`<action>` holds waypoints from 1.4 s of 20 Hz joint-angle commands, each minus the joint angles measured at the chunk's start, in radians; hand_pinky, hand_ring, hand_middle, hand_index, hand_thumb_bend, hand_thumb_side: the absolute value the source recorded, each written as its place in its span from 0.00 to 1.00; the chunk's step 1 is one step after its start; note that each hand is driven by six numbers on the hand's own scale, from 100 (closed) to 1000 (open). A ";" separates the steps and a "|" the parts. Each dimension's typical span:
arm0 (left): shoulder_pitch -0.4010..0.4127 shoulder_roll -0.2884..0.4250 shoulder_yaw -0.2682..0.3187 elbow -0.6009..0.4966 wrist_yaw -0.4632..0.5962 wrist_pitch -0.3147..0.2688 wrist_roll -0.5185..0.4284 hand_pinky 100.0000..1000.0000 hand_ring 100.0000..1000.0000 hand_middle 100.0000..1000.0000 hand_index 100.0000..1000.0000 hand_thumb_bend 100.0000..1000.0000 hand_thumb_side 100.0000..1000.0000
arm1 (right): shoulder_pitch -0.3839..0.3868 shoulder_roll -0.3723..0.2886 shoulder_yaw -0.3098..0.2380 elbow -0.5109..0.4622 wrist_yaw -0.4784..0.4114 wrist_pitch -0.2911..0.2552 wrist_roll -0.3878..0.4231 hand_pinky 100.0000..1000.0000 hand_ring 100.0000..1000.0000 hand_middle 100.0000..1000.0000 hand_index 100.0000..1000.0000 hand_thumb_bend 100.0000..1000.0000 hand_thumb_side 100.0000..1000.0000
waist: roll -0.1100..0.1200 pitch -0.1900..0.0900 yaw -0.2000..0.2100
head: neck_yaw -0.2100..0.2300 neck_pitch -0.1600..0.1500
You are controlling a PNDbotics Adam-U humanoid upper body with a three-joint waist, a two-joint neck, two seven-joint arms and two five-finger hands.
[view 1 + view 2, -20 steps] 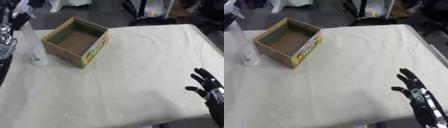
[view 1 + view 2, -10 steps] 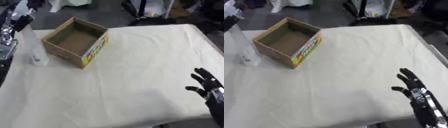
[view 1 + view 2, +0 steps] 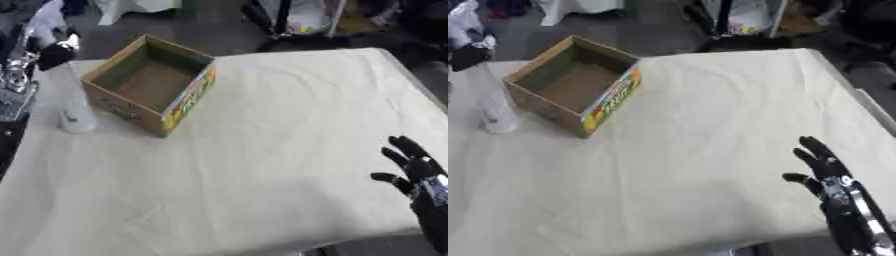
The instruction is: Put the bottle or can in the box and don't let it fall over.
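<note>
The bottle, clear with a pale base, stands upright near the left edge of the desk, just beside the box on the box's left side and apart from it. The box is an open cardboard carton with a coloured printed side, set askew toward the far left corner of the desk; its inside holds nothing that can be seen.

The left hand shows as a dark shape at the top of the bottle, near the far left corner. Whether its fingers are closed round the neck or only next to it cannot be told from either view. The right hand is idle at the near right corner of the desk, fingers spread apart and pointing up, holding nothing.

Step in hand, as judged: taking hold of the bottle at its upper end, ahead of the transfer. The bottle is not yet in the box.

Next move, as judged:
1. Confirm the hold on the bottle before lifting.
2. Raise it straight up until its base is above the near wall of the box.
3. Carry it right, over the open top.
4. Lower it upright onto the box floor, away from the walls, so that a tall narrow bottle does not tip on release.
</note>
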 commanded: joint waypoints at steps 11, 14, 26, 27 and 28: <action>-0.018 0.084 0.052 -0.226 0.148 -0.027 0.045 0.00 0.87 0.34 0.32 0.00 0.24 | -0.003 -0.014 -0.007 -0.007 -0.002 0.000 -0.004 0.71 1.00 1.00 1.00 0.00 0.80 | 0.002 -0.018 -0.003 | 0.001 -0.004; -0.047 0.096 0.054 -0.281 0.200 -0.024 0.058 0.00 0.83 0.33 0.32 0.00 0.24 | -0.001 -0.015 -0.007 -0.006 -0.002 0.001 -0.005 0.71 1.00 1.00 1.00 0.00 0.80 | 0.002 -0.019 -0.004 | 0.004 -0.004; -0.179 -0.036 -0.015 -0.291 0.246 -0.065 0.051 0.02 0.80 0.32 0.32 0.00 0.28 | -0.016 -0.017 0.014 -0.008 -0.014 -0.001 0.016 0.71 1.00 1.00 1.00 0.00 0.80 | -0.008 0.008 -0.074 | 0.029 -0.030; -0.183 -0.049 -0.019 -0.286 0.248 -0.075 0.056 0.02 0.79 0.32 0.32 0.00 0.29 | -0.018 -0.016 0.016 -0.009 -0.015 -0.001 0.017 0.71 1.00 1.00 1.00 0.00 0.80 | -0.010 0.012 -0.081 | 0.030 -0.035; -0.183 -0.061 -0.023 -0.281 0.248 -0.088 0.062 0.02 0.79 0.32 0.32 0.00 0.30 | -0.020 -0.016 0.016 -0.009 -0.014 -0.001 0.019 0.71 1.00 1.00 1.00 0.00 0.80 | -0.011 0.016 -0.088 | 0.030 -0.039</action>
